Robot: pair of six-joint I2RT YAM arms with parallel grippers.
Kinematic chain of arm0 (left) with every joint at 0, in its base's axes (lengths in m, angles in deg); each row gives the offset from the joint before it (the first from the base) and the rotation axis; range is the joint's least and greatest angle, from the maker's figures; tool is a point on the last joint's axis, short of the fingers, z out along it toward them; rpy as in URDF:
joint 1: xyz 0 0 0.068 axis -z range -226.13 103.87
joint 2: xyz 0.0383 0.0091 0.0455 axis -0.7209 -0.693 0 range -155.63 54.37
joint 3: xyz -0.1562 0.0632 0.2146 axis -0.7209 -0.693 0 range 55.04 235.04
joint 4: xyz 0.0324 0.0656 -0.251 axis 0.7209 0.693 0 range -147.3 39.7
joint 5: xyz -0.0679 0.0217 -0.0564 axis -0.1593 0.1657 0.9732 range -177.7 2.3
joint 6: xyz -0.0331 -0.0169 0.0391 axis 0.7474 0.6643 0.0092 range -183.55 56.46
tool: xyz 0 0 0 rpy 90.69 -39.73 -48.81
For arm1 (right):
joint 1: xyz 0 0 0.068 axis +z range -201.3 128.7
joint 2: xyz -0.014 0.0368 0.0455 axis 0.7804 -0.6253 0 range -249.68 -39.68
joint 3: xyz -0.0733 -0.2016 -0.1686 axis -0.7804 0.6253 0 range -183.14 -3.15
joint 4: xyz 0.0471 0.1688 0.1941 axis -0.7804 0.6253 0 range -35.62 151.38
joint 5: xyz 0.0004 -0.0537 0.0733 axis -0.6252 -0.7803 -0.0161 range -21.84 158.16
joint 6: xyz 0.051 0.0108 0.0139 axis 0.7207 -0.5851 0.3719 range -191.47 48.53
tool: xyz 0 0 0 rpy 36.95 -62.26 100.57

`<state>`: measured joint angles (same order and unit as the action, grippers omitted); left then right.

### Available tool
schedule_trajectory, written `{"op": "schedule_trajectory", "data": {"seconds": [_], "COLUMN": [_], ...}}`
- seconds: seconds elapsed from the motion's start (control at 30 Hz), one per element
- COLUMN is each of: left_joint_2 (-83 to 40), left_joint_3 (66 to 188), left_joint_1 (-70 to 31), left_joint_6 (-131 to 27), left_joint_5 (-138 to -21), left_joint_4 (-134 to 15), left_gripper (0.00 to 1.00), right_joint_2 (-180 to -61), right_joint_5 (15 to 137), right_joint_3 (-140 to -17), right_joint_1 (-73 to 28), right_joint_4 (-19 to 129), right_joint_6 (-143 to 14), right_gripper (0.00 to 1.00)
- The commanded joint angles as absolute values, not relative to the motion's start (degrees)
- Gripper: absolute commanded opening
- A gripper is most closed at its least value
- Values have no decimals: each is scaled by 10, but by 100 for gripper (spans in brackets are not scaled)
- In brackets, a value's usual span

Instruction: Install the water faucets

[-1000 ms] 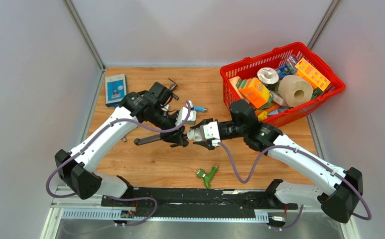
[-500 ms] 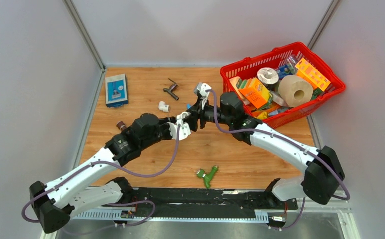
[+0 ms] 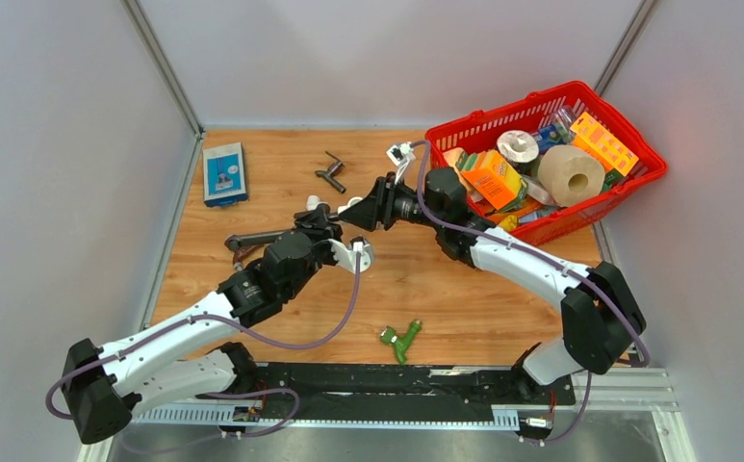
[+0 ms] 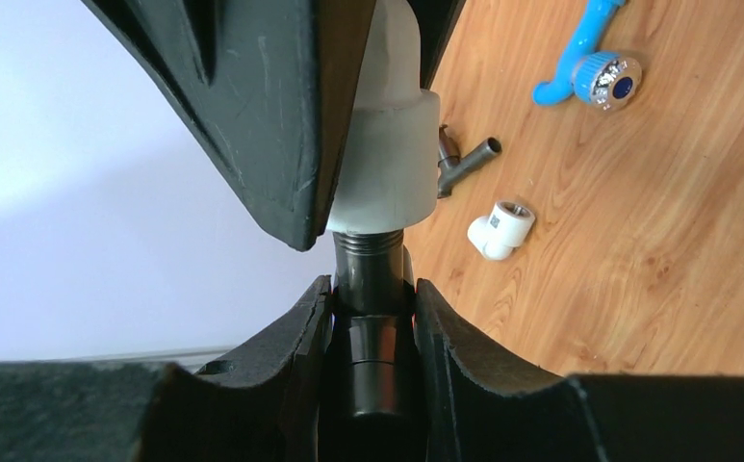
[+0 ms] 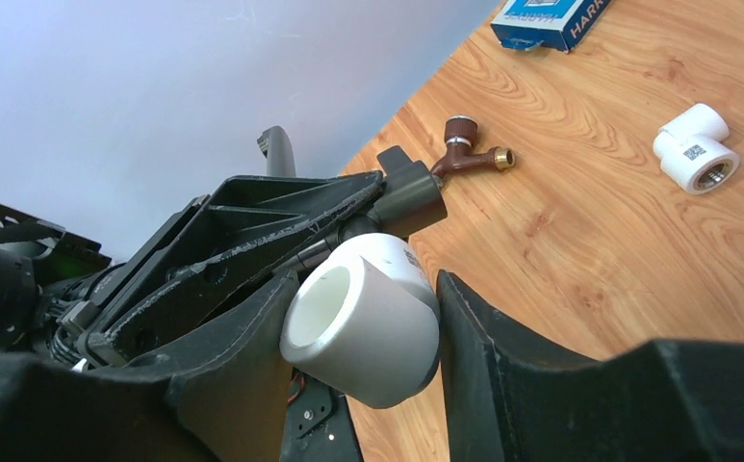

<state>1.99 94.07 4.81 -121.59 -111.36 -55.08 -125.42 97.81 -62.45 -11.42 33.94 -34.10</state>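
My left gripper (image 4: 372, 300) clamps the dark-grey metal faucet (image 4: 371, 258) by its stem. Its threaded end meets the white elbow fitting (image 5: 366, 322), pinched in my right gripper (image 5: 360, 332) over the wooden table (image 3: 281, 159). Fingers hide the joint's depth. The green faucet (image 3: 399, 339) lies near the front edge, and the red basket (image 3: 594, 214) is at the back right.

Bright, even light is falling from above, casting only soft shadows on the table (image 3: 445, 308), while the near fingers (image 4: 252, 96) are looming dark and slightly blurred in both wrist views.
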Motion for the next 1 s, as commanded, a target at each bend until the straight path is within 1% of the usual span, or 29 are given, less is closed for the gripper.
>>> {"op": "schedule_trajectory", "data": {"seconds": [0.0, 0.03, 0.07, 0.1, 0.2, 0.3, 0.43, 0.53, 0.63, 0.77, 0.87, 0.97], "left_joint_2": [29, 26, 25, 25, 19, -6, -59, -100, -156, -196, -216, -227], "left_joint_3": [989, 995, 1007, 1012, 1053, 1094, 1167, 1228, 1296, 1346, 1365, 1382], "left_joint_1": [42, 35, 17, 8, -58, -112, -158, -177, -177, -177, -177, -177], "left_joint_6": [-1187, -1160, -1140, -1115, -1062, -1021, -994, -990, -1015, -1048, -1067, -1079], "left_joint_5": [-1113, -1099, -1063, -1037, -922, -828, -685, -552, -484, -433, -422, -418], "left_joint_4": [-584, -539, -520, -498, -441, -367, -277, -195, -111, -22, 4, 32], "left_gripper": [0, 0, 0, 0, 0, 0, 0, 0, 0, 0, 0, 0], "right_joint_2": [-1225, -1216, -1208, -1198, -1166, -1126, -1064, -1023, -984, -961, -972, -987], "right_joint_5": [978, 977, 980, 982, 948, 915, 970, 1022, 1083, 1126, 1169, 1165], "right_joint_3": [-643, -647, -652, -655, -655, -643, -612, -574, -528, -521, -542, -554], "right_joint_1": [-154, -159, -161, -163, -166, -168, -168, -168, -167, -166, -161, -140], "right_joint_4": [331, 342, 350, 355, 395, 424, 454, 468, 468, 501, 534, 541], "right_joint_6": [-394, -419, -457, -498, -620, -711, -886, -991, -1069, -1136, -1160, -1184], "right_gripper": [53, 62, 68, 72, 79, 82, 87, 88, 88, 90, 89, 89]}}
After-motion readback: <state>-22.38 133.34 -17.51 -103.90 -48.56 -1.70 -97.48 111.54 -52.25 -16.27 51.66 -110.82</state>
